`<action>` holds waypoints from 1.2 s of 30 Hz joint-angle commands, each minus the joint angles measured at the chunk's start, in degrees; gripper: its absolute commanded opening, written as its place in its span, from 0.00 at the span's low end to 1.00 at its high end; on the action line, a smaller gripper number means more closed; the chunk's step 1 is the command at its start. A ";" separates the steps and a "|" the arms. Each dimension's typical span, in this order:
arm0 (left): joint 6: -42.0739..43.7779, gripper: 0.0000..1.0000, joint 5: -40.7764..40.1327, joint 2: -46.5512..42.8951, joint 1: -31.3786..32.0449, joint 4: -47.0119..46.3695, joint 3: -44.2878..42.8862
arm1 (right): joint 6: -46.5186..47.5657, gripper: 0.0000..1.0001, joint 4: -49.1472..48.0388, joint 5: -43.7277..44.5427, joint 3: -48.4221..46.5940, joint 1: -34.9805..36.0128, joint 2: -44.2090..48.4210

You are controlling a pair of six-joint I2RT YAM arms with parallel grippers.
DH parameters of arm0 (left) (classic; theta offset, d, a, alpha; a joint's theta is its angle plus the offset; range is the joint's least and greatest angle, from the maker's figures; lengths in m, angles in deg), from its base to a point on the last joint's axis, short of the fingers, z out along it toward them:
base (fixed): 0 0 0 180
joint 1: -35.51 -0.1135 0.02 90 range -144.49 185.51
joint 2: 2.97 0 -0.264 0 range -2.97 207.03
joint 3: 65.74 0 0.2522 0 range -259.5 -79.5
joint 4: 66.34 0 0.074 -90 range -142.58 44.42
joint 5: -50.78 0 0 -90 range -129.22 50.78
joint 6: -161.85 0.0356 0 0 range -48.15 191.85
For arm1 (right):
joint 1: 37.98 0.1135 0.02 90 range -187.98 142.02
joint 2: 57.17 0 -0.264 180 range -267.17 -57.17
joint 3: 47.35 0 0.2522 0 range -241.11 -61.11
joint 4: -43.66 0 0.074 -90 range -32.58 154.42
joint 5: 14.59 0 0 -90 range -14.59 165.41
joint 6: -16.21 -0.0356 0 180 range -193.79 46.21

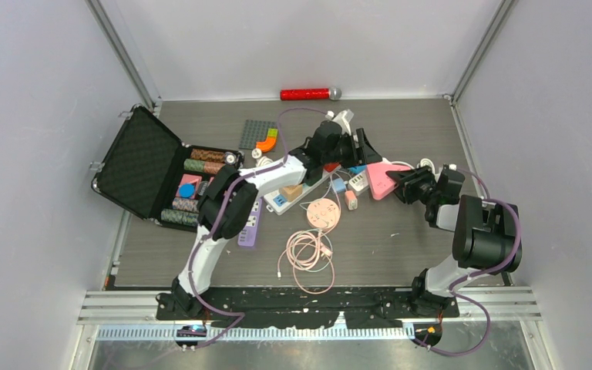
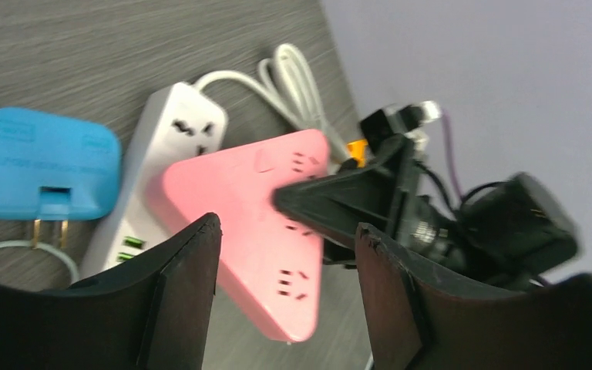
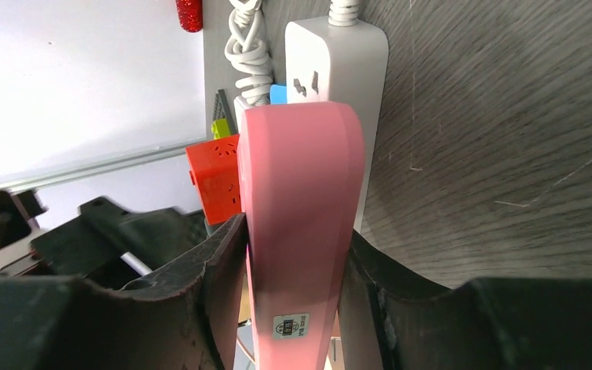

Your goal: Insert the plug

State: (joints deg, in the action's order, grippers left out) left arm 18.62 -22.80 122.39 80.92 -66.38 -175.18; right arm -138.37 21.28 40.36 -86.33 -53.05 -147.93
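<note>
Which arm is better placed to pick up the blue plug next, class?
Left. The left gripper is open and empty, with the blue plug lying close by; the right gripper is shut on the pink power strip.

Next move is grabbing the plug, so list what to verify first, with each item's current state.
1. Hold of the right gripper on the pink power strip: ok, clamped between both fingers.
2. Socket holes of the pink power strip face the left wrist camera: ok.
3. Plug in the left gripper: not ok, open and empty.
4. The blue plug lies free, prongs exposed, beside the white power strip: ok.
5. Whether the blue plug's prongs fit the pink sockets: cannot tell.
</note>
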 commanded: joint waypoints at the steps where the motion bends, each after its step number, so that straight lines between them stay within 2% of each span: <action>1: 6.91 0.62 2.00 3.64 -0.13 11.61 -6.67 | 7.28 0.37 10.65 5.38 1.27 0.32 -1.17; 6: 8.06 0.58 3.27 6.20 -0.41 14.27 -10.81 | 7.52 0.36 10.32 4.97 1.48 0.37 -1.17; 12: 8.45 0.60 2.83 8.59 -0.41 17.98 -14.89 | 7.45 0.39 10.96 4.81 0.95 0.34 -1.61; 14: 8.61 0.60 2.60 8.42 -0.41 17.94 -14.84 | 7.55 0.42 12.10 4.61 0.40 0.38 -1.69; 19: 10.27 0.59 0.14 9.89 -0.30 23.85 -16.76 | 7.01 0.63 14.31 4.98 -0.27 0.37 -1.67; 21: 11.52 0.59 0.51 10.96 -0.24 25.99 -18.17 | 6.78 0.66 15.11 5.11 -0.74 0.39 -1.67; 26: 12.45 0.58 0.14 11.92 -0.05 28.83 -19.11 | 7.20 0.64 17.20 5.06 -1.67 0.38 -2.00; 32: 12.83 0.57 -1.25 12.90 -0.06 31.07 -20.15 | 8.12 0.56 17.66 4.62 -2.39 0.33 -2.43; 36: 13.08 0.61 -1.98 13.16 -0.06 31.91 -20.69 | 8.67 0.52 17.37 3.95 -2.90 0.32 -2.96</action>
State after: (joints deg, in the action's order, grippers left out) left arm 30.20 -23.12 134.85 80.79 -37.00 -193.85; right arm -133.21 32.69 41.21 -88.95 -53.27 -148.54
